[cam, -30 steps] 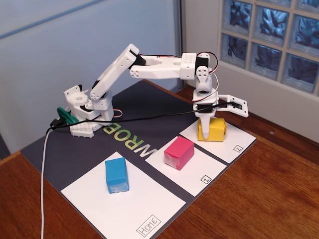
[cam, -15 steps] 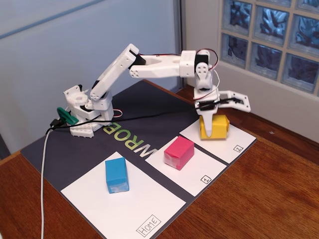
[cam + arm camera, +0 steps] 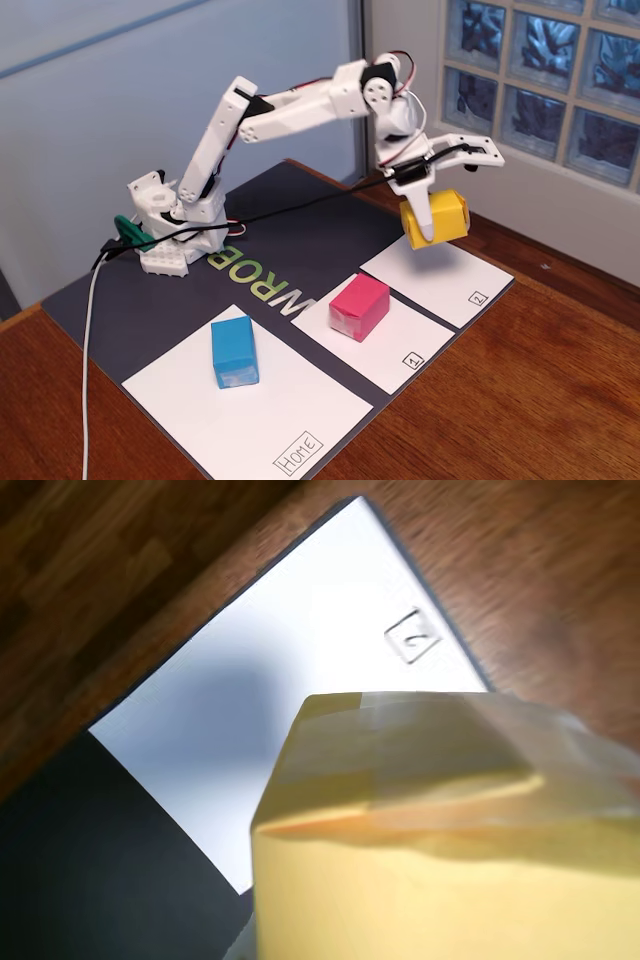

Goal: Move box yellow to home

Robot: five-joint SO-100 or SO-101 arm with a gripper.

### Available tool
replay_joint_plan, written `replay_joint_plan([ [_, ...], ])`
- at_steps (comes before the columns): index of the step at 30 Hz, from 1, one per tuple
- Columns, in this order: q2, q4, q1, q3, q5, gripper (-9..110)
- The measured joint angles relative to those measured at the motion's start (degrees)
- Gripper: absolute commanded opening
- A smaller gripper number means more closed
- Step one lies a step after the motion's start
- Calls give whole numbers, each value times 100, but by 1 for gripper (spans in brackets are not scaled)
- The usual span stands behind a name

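Pincer: the pincer (image 3: 432, 232) is closed around the yellow box (image 3: 436, 217), with 1 white finger (image 3: 424, 222) lying down the box's front face in the fixed view.
Yellow box: lifted clear of the surface, hanging above the white sheet marked 2 (image 3: 440, 277); its shadow falls on that sheet. In the wrist view the box (image 3: 440, 830) fills the lower right, with clear tape across its top edge.
Sheet 2: in the wrist view the sheet (image 3: 300, 660) lies below the box, its boxed numeral near the far corner.
Home sheet: the largest white sheet (image 3: 250, 420) sits at the near left in the fixed view, labelled at its near corner, well apart from the yellow box.
Blue box: the blue box (image 3: 235, 351) stands on the home sheet.
Pink box: the pink box (image 3: 359, 306) stands on the sheet marked 1 (image 3: 385, 340), between the other 2 sheets.
Mat: a dark mat (image 3: 300, 230) lies under all 3 sheets.
Bench: the wooden bench (image 3: 520, 400) carries the mat and the arm's base.
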Motion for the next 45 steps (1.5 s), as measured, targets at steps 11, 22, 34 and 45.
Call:
replay_joint_plan([
  [11,826,580,1081,0,-18,0],
  [22,1037,809,2760,132,167,0],
  [34,589,589,4043,299,0,-1],
  [45,-439,220,4148,510,141,-1],
])
